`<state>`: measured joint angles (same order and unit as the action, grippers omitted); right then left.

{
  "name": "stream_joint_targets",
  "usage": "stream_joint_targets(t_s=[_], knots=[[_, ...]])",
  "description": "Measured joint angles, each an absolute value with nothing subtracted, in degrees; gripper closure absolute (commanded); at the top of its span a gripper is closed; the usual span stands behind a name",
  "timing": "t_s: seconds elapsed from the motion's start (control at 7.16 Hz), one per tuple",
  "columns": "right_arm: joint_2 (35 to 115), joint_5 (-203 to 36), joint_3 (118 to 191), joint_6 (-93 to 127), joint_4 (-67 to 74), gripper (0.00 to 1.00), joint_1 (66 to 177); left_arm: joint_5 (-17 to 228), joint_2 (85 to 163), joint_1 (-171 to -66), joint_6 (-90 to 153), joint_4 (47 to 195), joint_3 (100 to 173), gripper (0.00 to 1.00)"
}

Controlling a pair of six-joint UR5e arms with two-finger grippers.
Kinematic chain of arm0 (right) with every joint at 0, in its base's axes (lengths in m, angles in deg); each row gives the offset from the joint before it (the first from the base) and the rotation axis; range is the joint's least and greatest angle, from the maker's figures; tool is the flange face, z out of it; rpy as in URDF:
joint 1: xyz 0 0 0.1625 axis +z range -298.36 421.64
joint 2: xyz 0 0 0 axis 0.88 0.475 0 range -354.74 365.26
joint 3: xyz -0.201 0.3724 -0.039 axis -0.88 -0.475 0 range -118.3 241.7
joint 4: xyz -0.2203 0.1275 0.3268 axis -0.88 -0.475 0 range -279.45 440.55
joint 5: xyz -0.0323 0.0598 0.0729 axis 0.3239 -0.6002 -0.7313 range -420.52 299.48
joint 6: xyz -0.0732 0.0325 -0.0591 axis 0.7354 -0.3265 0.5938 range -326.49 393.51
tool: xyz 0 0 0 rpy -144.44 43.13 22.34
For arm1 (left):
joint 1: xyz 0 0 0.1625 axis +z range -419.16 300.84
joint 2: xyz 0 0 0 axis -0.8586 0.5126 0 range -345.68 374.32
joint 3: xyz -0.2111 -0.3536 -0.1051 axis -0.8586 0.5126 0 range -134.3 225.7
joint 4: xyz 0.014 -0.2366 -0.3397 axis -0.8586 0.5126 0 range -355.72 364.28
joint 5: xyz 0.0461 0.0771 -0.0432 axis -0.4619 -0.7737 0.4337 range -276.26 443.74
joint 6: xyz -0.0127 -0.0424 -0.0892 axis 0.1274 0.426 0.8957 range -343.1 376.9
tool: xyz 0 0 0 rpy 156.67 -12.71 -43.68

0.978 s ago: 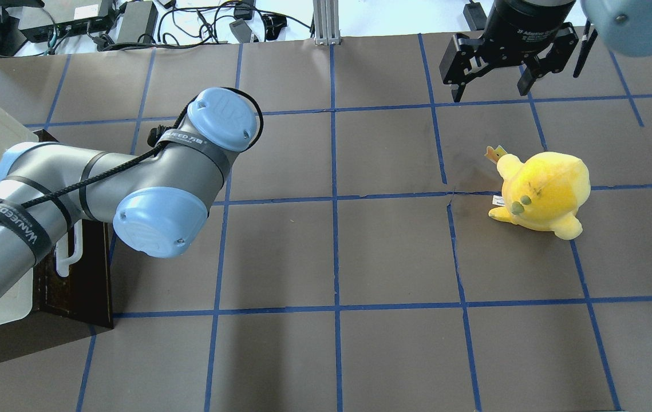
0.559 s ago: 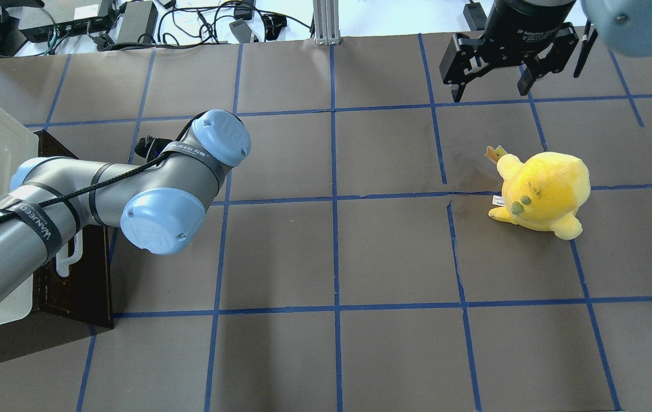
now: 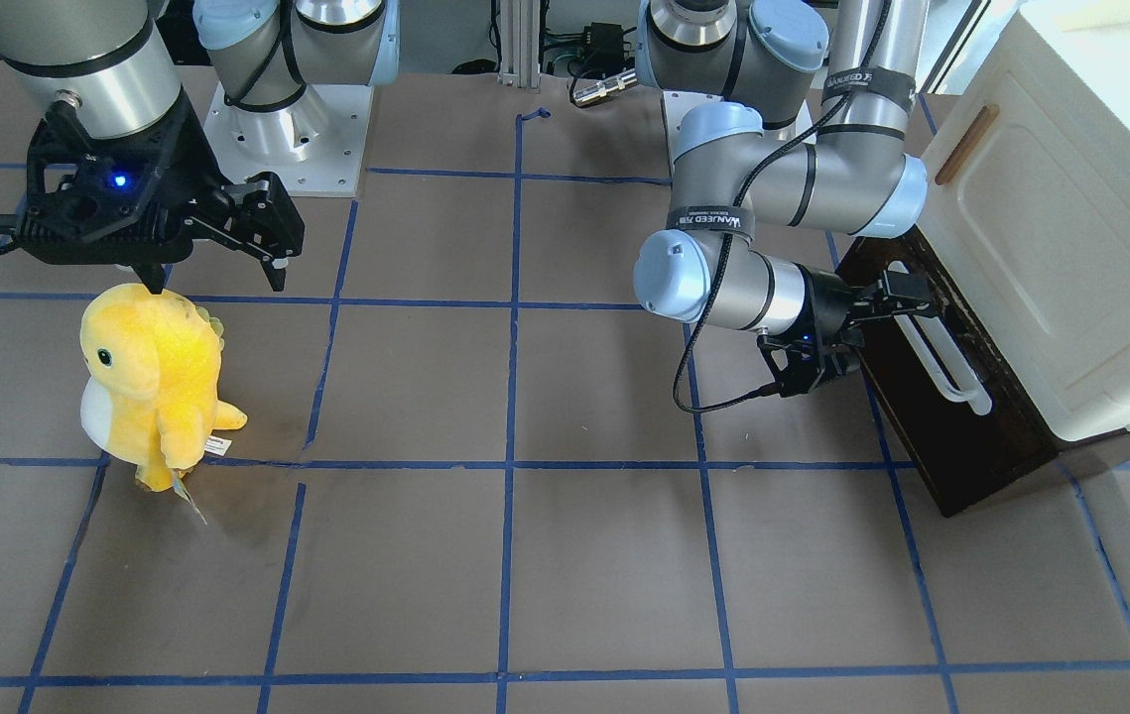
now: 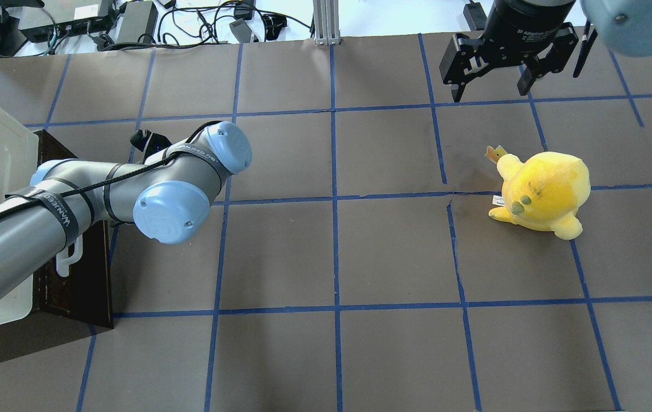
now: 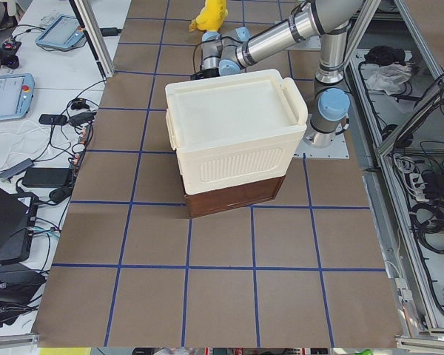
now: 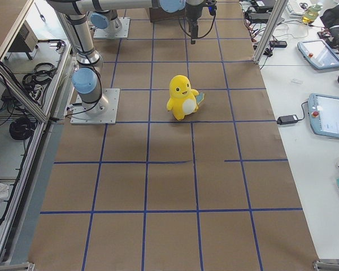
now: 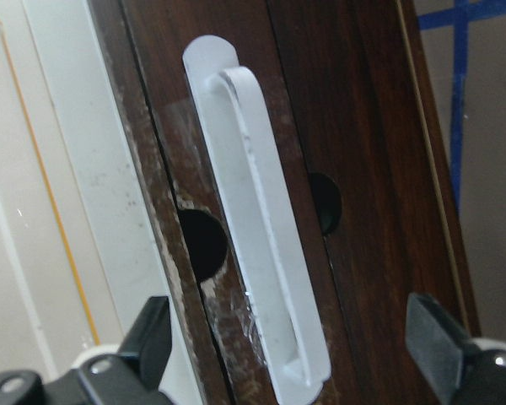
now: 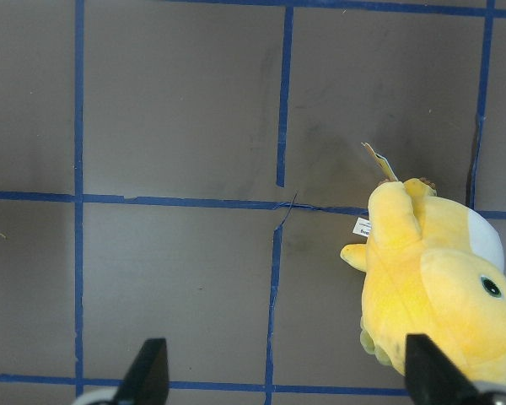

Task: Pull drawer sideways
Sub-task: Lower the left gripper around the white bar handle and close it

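Left claw [image 7: 288, 329] is spread wide, with its fingers [image 7: 148, 337] on either side of the white handle [image 7: 257, 245] and not touching it. It's the approach step, I'd say. Next it needs to press in a touch, clamp the bar, then haul straight away from the cabinet [image 3: 1051, 248]. The drawer [image 3: 961, 446] sits at the cabinet's foot and looks unopened. Left forearm lies level, wrist aimed at the cabinet. Right claw [image 4: 490, 91] gapes empty, well away from the cabinet.
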<state>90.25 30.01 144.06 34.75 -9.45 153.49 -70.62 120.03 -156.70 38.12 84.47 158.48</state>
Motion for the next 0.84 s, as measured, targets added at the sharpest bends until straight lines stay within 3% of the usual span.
stream_joint_targets(t_s=[0.14,0.84], knots=[[90.2,30.0,144.1,34.7,-9.4,0.0,153.5,-71.9,121.1,-156.5,38.2,84.2,158.4,0.06],[90.3,30.0,144.1,34.8,-9.4,0.0,153.5,-73.0,123.3,-153.2,38.2,83.6,158.7,0.1]])
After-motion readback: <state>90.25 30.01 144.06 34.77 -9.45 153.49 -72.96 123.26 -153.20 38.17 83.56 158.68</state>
